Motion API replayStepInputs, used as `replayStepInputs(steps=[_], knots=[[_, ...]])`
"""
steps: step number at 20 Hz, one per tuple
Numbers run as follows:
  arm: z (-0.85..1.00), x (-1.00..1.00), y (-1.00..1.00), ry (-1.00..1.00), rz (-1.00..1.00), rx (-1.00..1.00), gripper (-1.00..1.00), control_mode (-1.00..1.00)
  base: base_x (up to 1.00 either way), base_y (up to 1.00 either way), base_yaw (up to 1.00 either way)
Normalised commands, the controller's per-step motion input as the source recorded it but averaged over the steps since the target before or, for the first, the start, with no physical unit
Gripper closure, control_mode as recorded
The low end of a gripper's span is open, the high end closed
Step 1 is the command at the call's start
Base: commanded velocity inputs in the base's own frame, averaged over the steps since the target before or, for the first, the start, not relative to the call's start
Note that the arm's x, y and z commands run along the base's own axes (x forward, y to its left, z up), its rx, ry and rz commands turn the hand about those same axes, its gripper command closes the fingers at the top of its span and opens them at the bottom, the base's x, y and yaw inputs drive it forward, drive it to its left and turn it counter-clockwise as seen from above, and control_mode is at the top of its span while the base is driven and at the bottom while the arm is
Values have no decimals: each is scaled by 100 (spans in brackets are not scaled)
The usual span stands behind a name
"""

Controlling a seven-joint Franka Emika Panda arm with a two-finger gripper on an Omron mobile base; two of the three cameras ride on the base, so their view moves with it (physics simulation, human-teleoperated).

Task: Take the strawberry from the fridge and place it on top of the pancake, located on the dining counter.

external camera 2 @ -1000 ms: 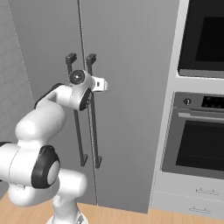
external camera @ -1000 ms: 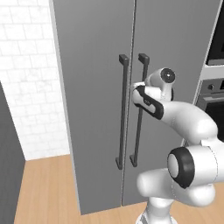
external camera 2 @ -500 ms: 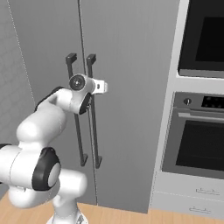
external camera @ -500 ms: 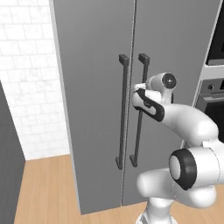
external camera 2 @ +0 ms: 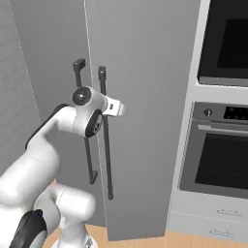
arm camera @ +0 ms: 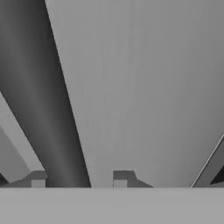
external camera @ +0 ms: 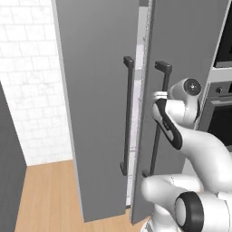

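Gripper (arm camera: 78, 180) around fridge (external camera: 190, 41) handle (arm camera: 48, 109)

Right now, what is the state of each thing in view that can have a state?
right fridge door: ajar, a thin gap shows the white inside.
left fridge door: closed.
end effector: open around the right door handle, a finger on each side.
lower oven door: closed.
upper oven door: closed.
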Motion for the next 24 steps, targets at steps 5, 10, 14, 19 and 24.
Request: replayStepInputs(steps=[5, 10, 14, 19, 24], knots=[[0, -100, -100, 20, -12, 20, -100, -100, 0, 0, 0], [27, -99, -70, 0, -5, 13, -100, -100, 0, 0, 0], [46, -79, 53, -8, -1, -12, -100, -100, 0, 0, 0], [40, -10, 100, 21, -4, -47, -100, -100, 0, 0, 0], [-22, 49, 30, 53, -1, -40, -100, -100, 0, 0, 0]])
